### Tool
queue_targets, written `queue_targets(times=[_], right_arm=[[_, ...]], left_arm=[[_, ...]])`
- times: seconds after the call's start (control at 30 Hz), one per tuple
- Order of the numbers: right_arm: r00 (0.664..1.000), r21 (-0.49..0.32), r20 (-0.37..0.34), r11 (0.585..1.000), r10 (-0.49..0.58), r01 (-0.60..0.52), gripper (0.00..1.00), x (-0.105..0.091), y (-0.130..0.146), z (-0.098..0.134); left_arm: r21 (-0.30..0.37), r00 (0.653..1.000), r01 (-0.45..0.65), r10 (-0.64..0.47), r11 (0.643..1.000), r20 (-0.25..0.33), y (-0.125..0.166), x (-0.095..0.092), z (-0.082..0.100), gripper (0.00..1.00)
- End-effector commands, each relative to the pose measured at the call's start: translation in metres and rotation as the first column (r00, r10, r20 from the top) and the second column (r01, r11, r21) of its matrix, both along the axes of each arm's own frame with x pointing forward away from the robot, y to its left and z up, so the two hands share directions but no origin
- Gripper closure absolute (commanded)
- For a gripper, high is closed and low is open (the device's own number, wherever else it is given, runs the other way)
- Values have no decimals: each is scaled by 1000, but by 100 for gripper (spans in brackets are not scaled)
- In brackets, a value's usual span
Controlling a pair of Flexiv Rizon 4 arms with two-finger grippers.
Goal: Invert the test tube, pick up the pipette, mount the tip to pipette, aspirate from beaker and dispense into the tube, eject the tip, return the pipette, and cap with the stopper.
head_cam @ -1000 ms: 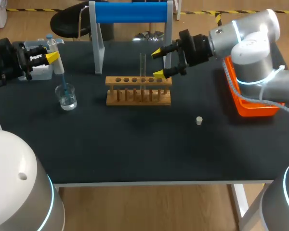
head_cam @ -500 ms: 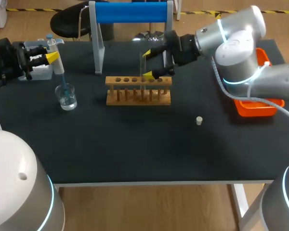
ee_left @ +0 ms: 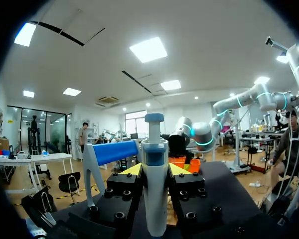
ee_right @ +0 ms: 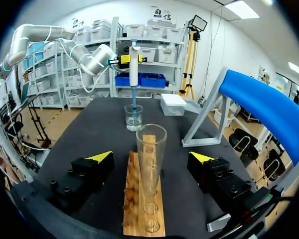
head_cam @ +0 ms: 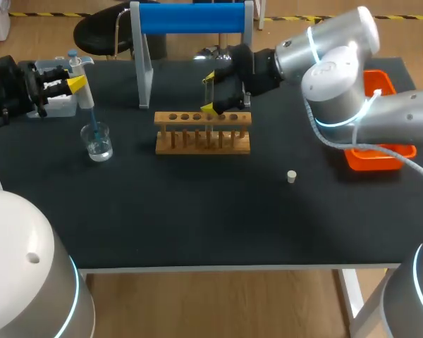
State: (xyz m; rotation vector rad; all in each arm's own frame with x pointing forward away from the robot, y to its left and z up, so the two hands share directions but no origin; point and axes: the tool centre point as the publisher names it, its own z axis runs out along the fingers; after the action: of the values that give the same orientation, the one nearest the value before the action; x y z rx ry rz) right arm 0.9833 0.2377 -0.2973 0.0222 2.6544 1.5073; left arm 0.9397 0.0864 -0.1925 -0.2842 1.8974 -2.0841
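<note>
The right gripper (ee_right: 151, 157) has its fingers wide apart, with the upright test tube (ee_right: 150, 172) between them, untouched, seated in the wooden rack (ee_right: 142, 216). The left gripper (ee_left: 154, 169) is clamped on the pipette (ee_left: 154, 201), whose tip dips into the beaker (head_cam: 97, 143).

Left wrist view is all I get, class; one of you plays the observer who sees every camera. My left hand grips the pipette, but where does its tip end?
Observer: The pipette points down, and its blue tip reaches into the beaker.
Operator: And what is the right hand doing?
Observer: The right hand is open around the test tube, which stands upright in the wooden rack. One finger is on each side, and neither touches the glass.
</note>
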Motion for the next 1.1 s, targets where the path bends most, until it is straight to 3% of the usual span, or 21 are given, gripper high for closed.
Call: queue_targets(times=[0.03, 1.1], right_arm=[[1000, -5, 3, 1000, -10, 10, 0, -3, 4, 0], [997, -58, 53, 997, 47, -44, 0, 3, 11, -6]], left_arm=[[-1, 1000, 4, -4, 1000, 1, 1, 1, 0, 100], [-1, 1000, 4, -4, 1000, 1, 1, 1, 0, 100]])
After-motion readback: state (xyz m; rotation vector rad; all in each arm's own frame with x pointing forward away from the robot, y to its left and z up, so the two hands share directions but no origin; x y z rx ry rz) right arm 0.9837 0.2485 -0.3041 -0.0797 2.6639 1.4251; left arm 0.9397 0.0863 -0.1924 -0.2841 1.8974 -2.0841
